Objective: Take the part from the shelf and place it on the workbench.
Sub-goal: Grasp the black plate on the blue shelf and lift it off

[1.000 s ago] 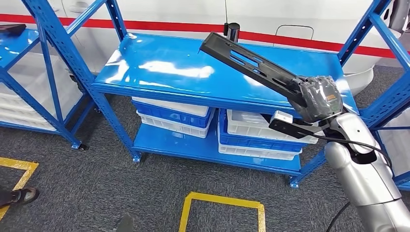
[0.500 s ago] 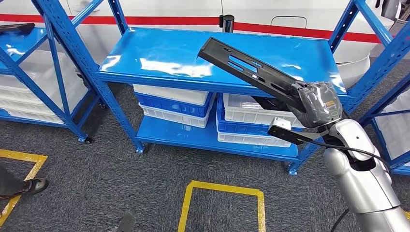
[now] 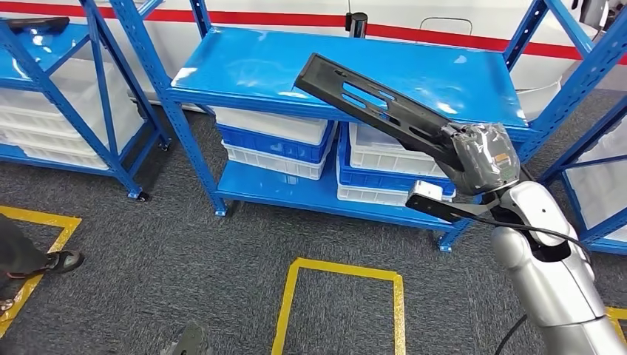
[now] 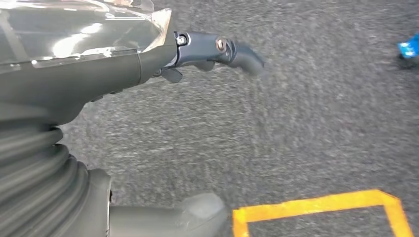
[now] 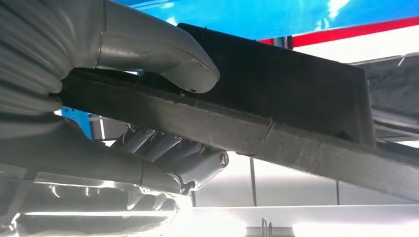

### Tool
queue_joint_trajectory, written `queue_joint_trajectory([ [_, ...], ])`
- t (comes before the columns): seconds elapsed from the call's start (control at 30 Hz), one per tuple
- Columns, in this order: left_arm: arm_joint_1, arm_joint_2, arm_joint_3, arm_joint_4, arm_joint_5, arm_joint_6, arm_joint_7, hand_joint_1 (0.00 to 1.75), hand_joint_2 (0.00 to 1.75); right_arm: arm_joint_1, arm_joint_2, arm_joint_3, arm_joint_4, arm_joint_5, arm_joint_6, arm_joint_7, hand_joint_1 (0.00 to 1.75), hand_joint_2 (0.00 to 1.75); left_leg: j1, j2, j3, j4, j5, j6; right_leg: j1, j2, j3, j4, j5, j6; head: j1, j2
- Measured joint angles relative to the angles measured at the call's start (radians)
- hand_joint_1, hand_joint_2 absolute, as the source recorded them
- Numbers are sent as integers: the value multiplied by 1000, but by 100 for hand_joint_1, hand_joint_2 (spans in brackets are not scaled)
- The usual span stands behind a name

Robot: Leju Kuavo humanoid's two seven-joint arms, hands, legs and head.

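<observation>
Grey carpet [image 3: 185,244] with yellow tape squares [image 3: 340,307] covers the floor in front of a blue metal shelf [image 3: 251,66], and a white car with a red barrier belt in front of it stands behind this shelf. White and blue crates [image 3: 277,140] are stacked on the lower level of the shelf. At the far left from the shelf a person's foot [image 3: 55,260] stands on the carpet.

From the lower right the silver right arm [image 3: 547,274] rises towards the shelf, bent at the wrist. Its right hand [image 3: 480,157] grips one end of the part [image 3: 370,103], a long black flat piece with slots. The part points up and to the left from the hand, tilted, and its free end is over the top board of the shelf; I cannot tell if it touches the board. In the right wrist view the grey thumb [image 5: 163,54] lies on one face of the part [image 5: 276,98] and the darker fingers [image 5: 183,158] press the opposite face.

The left hand [image 4: 123,54] hangs above the carpet, away from the shelf. It holds nothing, and its dark fingers [image 4: 222,49] are stretched out with a slight bend.
</observation>
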Motion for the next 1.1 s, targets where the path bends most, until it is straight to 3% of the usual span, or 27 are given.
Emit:
queue_joint_trajectory([
  [0.07, 2, -1, 1, 0, 1, -1, -2, 0, 175, 2, -2, 0, 2, -2, 0, -6, 168, 175, -2, 1, -35, 0, 29, 3, 0, 1, -32, 129, -88, -10, 3, 0],
  [0.1, 4, -2, 1, 0, 1, -2, -3, 0, 175, 4, -3, 0, 4, -4, 0, -9, 168, 175, -3, 1, -54, 1, 43, 3, 0, 1, -37, 187, -106, -5, 3, 0],
  [0.13, 5, -2, 1, 0, 1, -4, -4, 0, 175, 6, -5, 0, 6, -5, 0, -11, 168, 175, -3, 1, -72, 2, 57, 1, 0, 1, -28, 220, -100, 6, 3, 0],
  [0.17, 6, -3, 1, 0, 1, -5, -5, 0, 175, 7, -7, 0, 8, -6, 0, -13, 168, 175, -3, 2, -91, 3, 71, -1, 0, 1, -3, 219, -79, 18, 4, 0],
  [0.23, 8, -4, 1, 0, 1, -6, -5, 0, 175, 8, -10, -1, 9, -7, 0, -14, 168, 175, -4, 2, -125, 11, 95, -8, -1, 0, 97, 116, -48, 33, 4, 0],
  [0.3, 9, -4, 1, 0, 1, -7, -5, 0, 175, 9, -13, -2, 10, -7, 0, -14, 168, 175, -7, 1, -149, 22, 115, -18, 3, 2, 200, -33, -75, 24, 2, 0],
  [0.33, 9, -4, 1, 0, 1, -7, -5, 0, 175, 10, -13, -3, 10, -7, 0, -14, 168, 175, -9, 0, -155, 24, 126, -23, 7, 3, 224, -77, -91, 16, 1, 0],
  [0.37, 11, -4, 1, 0, 1, -8, -5, 0, 175, 11, -14, -4, 12, -8, 0, -14, 168, 175, -9, 0, -159, 24, 137, -27, 10, 4, 226, -94, -97, 9, 0, 0],
  [0.43, 16, -2, 2, 1, 1, -10, -5, 0, 175, 15, -14, -4, 15, -8, 0, -14, 168, 175, -6, -2, -168, 28, 136, -37, 2, 2, 209, -89, -80, -8, -1, 0],
  [0.5, 20, -1, 2, 1, 1, -12, -5, 0, 175, 17, -14, -3, 17, -8, 0, -15, 168, 175, -1, -3, -189, 88, 60, -50, -4, -1, 191, -88, -55, -27, -3, 0],
  [0.57, 21, -2, 2, 2, 1, -14, -5, 0, 175, 19, -13, -3, 17, -8, 0, -15, 168, 175, 4, -4, -218, 218, -45, -63, 0, -2, 163, -87, -29, -36, -5, 0],
  [0.6, 21, -2, 2, 2, 1, -15, -6, 0, 175, 21, -13, -3, 17, -8, 0, -15, 168, 175, 5, -4, -225, 280, -72, -66, 3, -2, 146, -86, -15, -37, -5, 0],
  [0.63, 21, -2, 2, 2, 1, -17, -6, 0, 175, 23, -14, -3, 17, -8, 0, -15, 168, 175, 6, -4, -221, 318, -76, -66, 5, -2, 129, -85, -3, -36, -5, 0],
  [0.67, 21, -2, 2, 2, 1, -19, -6, 0, 175, 25, -14, -3, 17, -8, 0, -15, 168, 175, 6, -5, -199, 320, -61, -62, 8, -1, 114, -84, 9, -36, -5, 0],
  [0.73, 20, -1, 2, 1, 0, -20, -6, 0, 175, 28, -14, -4, 17, -8, 0, -15, 168, 175, 1, -7, -105, 223, -25, -39, 14, 1, 88, -84, 31, -35, -5, 0],
  [0.8, 19, 4, 2, 0, 0, -21, -6, 0, 175, 28, -15, -4, 17, -9, 0, -15, 168, 175, -10, -9, 2, 83, -37, -10, 18, 1, 74, -84, 50, -27, -4, 0],
  [0.83, 18, 6, 2, 0, 0, -20, -6, 0, 175, 29, -16, -4, 17, -9, 0, -15, 168, 175, -17, -9, 31, 39, -48, 0, 15, 0, 71, -86, 58, -21, -3, 0],
  [0.9, 18, 6, 3, -1, 3, -20, -6, 0, 175, 30, -15, -4, 17, -9, 0, -15, 168, 175, -23, -7, 37, 6, -39, 9, 10, -2, 68, -91, 76, -8, -6, 0],
  [0.97, 18, 5, 4, 0, 8, -18, -6, 0, 175, 29, -13, -2, 18, -8, 0, -16, 168, 175, -19, -2, 27, -16, -4, 18, 12, 0, 54, -76, 57, -6, -6, 0],
  [1.0, 18, 5, 5, 0, 10, -16, -7, 0, 175, 26, -12, -1, 19, -6, 0, -16, 168, 175, -15, 1, 16, -27, 15, 20, 13, 1, 40, -46, 23, -10, -4, 0],
  [1.07, 19, 4, 8, 0, 12, -13, -9, 0, 175, 17, -8, 3, 22, -3, 2, -16, 168, 175, -14, 4, -17, -29, 45, 19, 8, 1, 7, 65, -70, -18, -1, 0],
  [1.1, 19, 3, 10, 0, 13, -12, -9, 0, 175, 13, -5, 7, 24, -2, 3, -16, 168, 175, -12, 5, -37, -28, 59, 16, 3, 1, -4, 126, -98, -14, -1, 0],
])
